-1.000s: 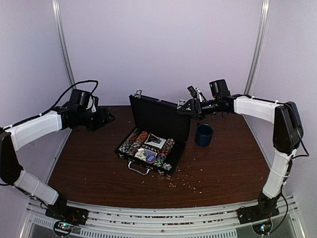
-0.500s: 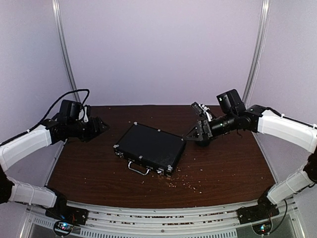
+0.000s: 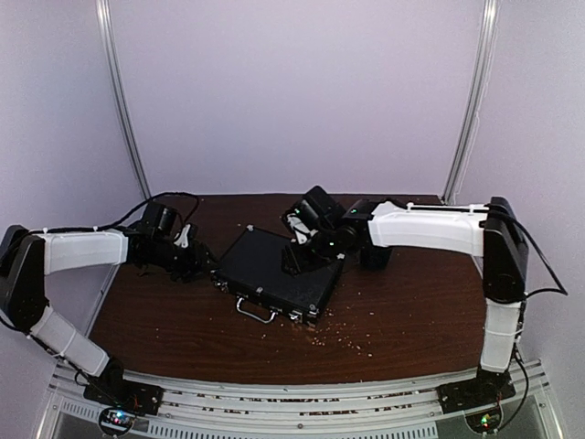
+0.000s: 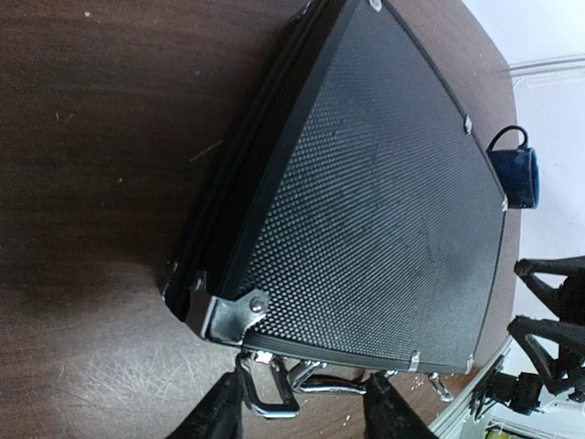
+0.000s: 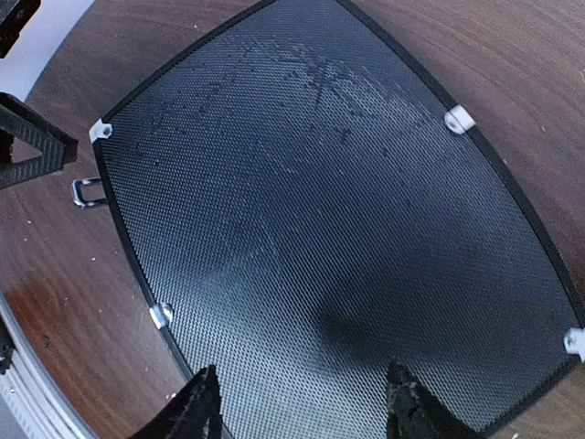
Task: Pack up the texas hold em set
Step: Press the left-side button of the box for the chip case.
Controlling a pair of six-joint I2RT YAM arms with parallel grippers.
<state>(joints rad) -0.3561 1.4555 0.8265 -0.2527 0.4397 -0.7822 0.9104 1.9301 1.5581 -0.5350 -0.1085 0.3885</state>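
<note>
Briefcase, shut and flat on the table between both arms, left gripper half-parted at its front corner, right gripper parted above its lid, neither holding anything.

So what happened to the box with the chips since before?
The briefcase lid swung down, so it is shut now and the chips are hidden. The right tool came over the lid; the left tool moved in to its latch corner. Neither holds anything. The briefcase and the blue cup stayed put.
</note>
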